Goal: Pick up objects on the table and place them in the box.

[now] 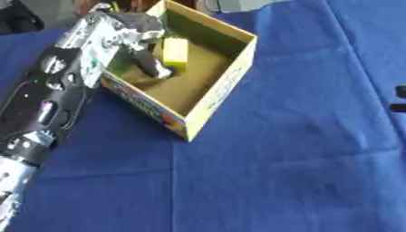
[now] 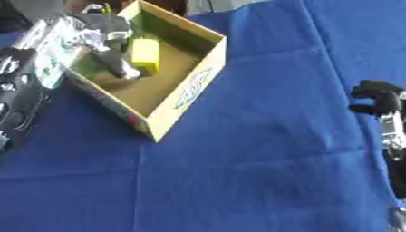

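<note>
Left hand [image 1: 142,34] reaching over the cardboard box [image 1: 226,84] at eleven o'clock, fingers extended and apparently clear of the yellow block [image 1: 175,53] standing inside, evidently releasing it; right hand [image 2: 380,102] idles open and empty at three o'clock above the blue cloth [image 1: 293,172].

One open cardboard box [image 1: 224,86], one yellow block [image 1: 175,53] inside it, and two robot hands.

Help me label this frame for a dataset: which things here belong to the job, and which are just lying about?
Job:
- yellow block, inside the box
- cardboard box
- left hand, reaching into the box beside the block

Lying about:
- blue tablecloth
- right hand, idle at the right edge
</note>
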